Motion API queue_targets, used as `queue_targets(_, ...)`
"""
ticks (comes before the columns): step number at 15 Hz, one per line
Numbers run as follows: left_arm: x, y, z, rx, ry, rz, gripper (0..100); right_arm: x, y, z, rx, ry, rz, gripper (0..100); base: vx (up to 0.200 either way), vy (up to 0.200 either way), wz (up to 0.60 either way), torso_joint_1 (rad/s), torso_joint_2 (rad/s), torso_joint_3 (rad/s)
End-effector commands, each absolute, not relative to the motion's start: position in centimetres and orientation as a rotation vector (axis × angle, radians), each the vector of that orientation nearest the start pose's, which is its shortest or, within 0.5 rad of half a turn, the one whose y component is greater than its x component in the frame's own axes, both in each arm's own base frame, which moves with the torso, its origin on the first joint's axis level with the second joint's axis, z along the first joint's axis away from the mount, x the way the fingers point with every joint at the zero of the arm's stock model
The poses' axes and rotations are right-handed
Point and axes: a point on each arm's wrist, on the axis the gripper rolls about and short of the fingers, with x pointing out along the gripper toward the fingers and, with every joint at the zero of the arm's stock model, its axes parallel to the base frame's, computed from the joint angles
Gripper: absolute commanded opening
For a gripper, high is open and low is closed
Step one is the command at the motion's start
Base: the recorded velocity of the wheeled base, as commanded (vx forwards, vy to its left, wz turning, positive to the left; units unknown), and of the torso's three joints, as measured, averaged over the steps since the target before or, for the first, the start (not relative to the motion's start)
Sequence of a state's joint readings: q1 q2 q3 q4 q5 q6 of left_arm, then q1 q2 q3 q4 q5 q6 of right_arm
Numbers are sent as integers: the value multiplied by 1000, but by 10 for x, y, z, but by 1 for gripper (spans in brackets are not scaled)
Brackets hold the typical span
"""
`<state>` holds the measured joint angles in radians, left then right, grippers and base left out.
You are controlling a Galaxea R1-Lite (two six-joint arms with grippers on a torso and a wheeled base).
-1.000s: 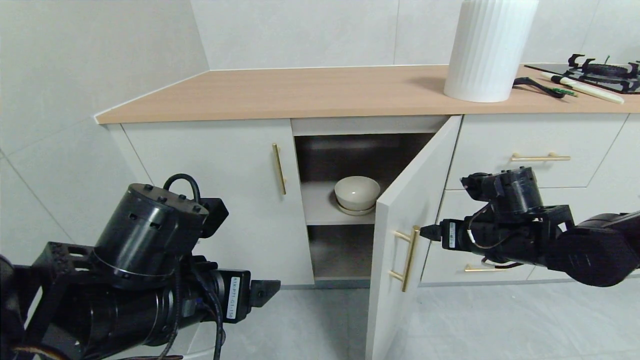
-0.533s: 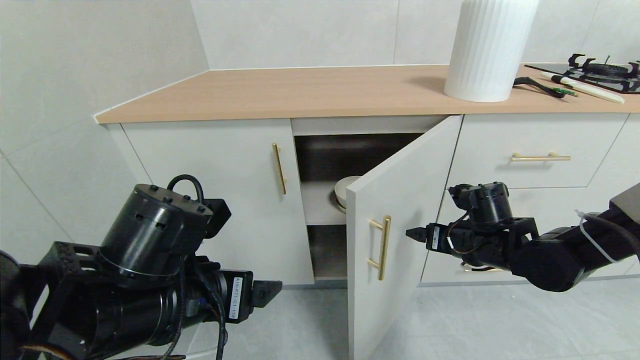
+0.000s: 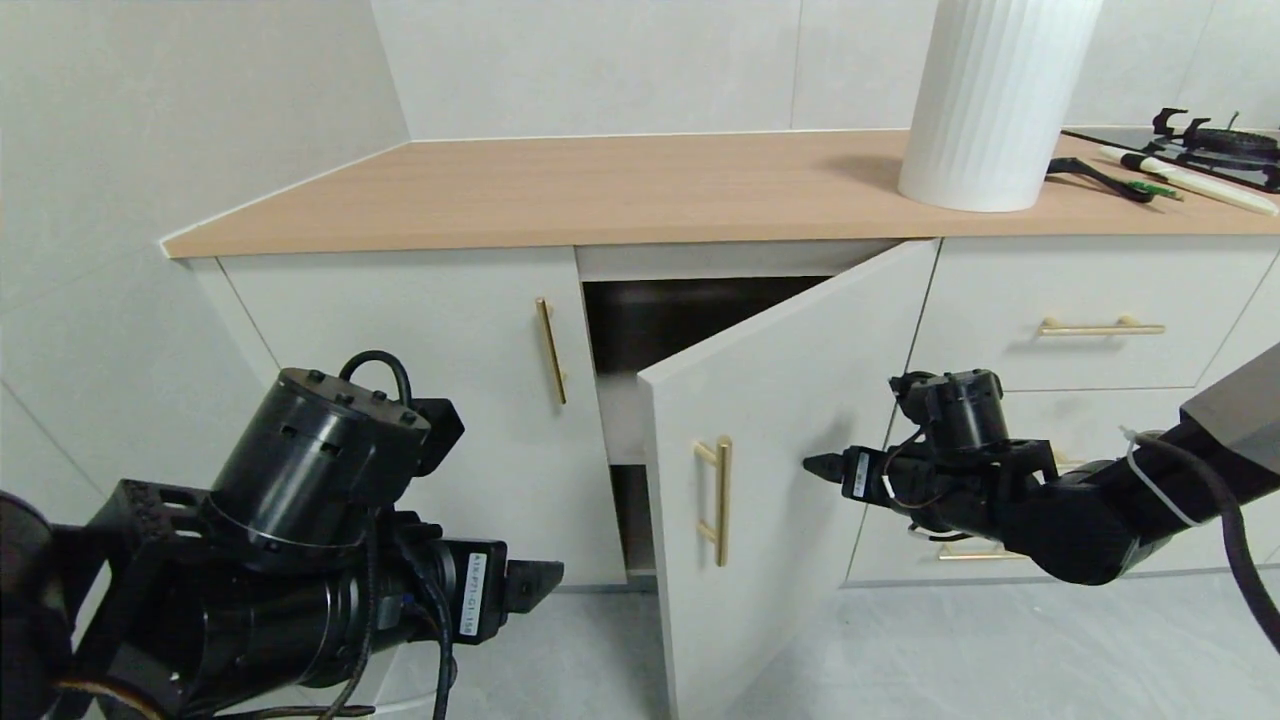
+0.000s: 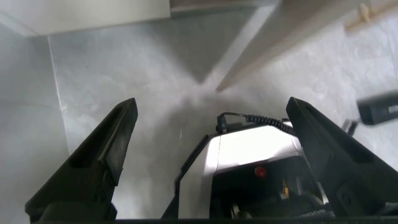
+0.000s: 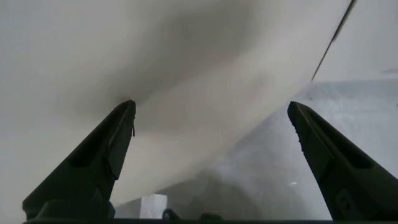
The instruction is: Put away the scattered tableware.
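The white cupboard door (image 3: 790, 400) with a gold handle (image 3: 718, 500) stands partly ajar under the wooden countertop (image 3: 600, 190). A dark gap into the cupboard (image 3: 680, 320) shows above its top edge; the inside shelf is hidden behind the door. My right gripper (image 3: 815, 465) is at the door's outer face, to the right of the handle, its tip at or very near the panel. In the right wrist view my right gripper (image 5: 210, 112) is open, with the door panel close in front. My left gripper (image 3: 545, 580) hangs low at the left, open (image 4: 211, 109) over the grey floor, holding nothing.
A tall white ribbed vase (image 3: 990, 100) stands on the counter at the right, with utensils (image 3: 1150, 180) and a stove (image 3: 1215, 140) beyond it. The left cupboard door (image 3: 430, 380) is closed. Drawers with gold handles (image 3: 1100, 326) are behind my right arm. Grey floor lies below.
The cupboard door has swung further toward closed, hiding the bowl on the shelf. My right gripper has moved left along with the door. The head camera shifted slightly.
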<state>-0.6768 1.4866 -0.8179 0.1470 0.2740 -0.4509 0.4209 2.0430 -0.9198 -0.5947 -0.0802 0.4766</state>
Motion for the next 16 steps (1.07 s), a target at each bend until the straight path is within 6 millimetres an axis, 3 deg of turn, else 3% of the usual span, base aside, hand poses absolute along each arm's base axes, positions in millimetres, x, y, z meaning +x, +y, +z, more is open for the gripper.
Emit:
queue_targets(1, 182, -139, 175, -46, 796, -205, 100, 337, 150, 90, 334, 584, 203, 100, 0, 0, 0, 0, 0, 0)
queue_targets(5, 182, -139, 175, -46, 797, -205, 100, 344, 158, 94, 417, 568, 198, 100, 0, 0, 0, 0, 0, 0)
queue_targets(12, 183, -139, 174, -44, 801, -202, 100, 380, 172, 85, 535, 482, 45, 100, 0, 0, 0, 0, 0, 0)
queue_targets(16, 183, -139, 173, -42, 803, -202, 100, 390, 175, 83, 554, 448, 3, 100, 0, 0, 0, 0, 0, 0)
